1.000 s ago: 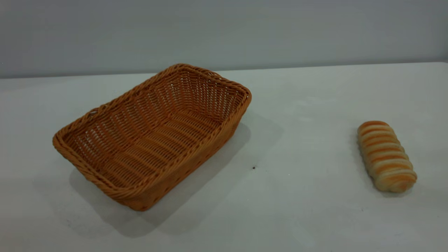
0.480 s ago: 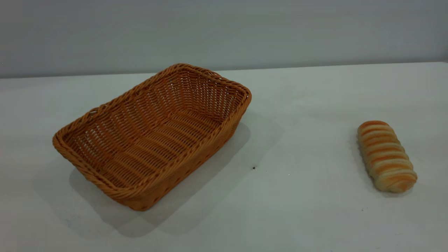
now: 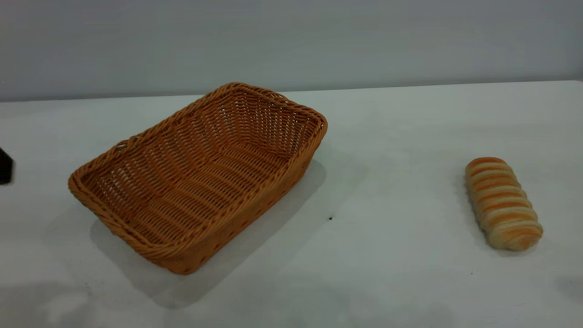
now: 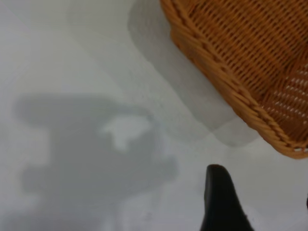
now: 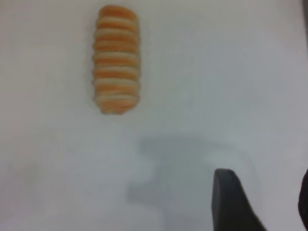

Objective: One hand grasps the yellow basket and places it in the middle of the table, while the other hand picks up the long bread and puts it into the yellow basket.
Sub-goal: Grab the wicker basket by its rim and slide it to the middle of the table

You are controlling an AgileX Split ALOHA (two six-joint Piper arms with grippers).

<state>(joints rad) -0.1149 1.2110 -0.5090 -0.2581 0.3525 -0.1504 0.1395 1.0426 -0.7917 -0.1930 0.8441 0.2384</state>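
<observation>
The yellow basket (image 3: 200, 177) stands empty on the white table (image 3: 391, 136), left of the middle, and its braided rim shows in the left wrist view (image 4: 231, 82). The long bread (image 3: 502, 202) lies on the table at the right and also shows in the right wrist view (image 5: 117, 57). My left gripper (image 4: 262, 202) is open and empty above bare table beside the basket's corner; a black tip of it shows at the exterior view's left edge (image 3: 4, 166). My right gripper (image 5: 267, 199) is open and empty above bare table, apart from the bread. It is out of the exterior view.
A small dark speck (image 3: 330, 218) lies on the table between basket and bread. A grey wall (image 3: 291, 41) runs behind the table's far edge. Arm shadows fall on the table's near side.
A black tip of my left gripper has come into the exterior view at the left edge. Shadows have appeared along the table's near side. Basket and bread have not moved.
</observation>
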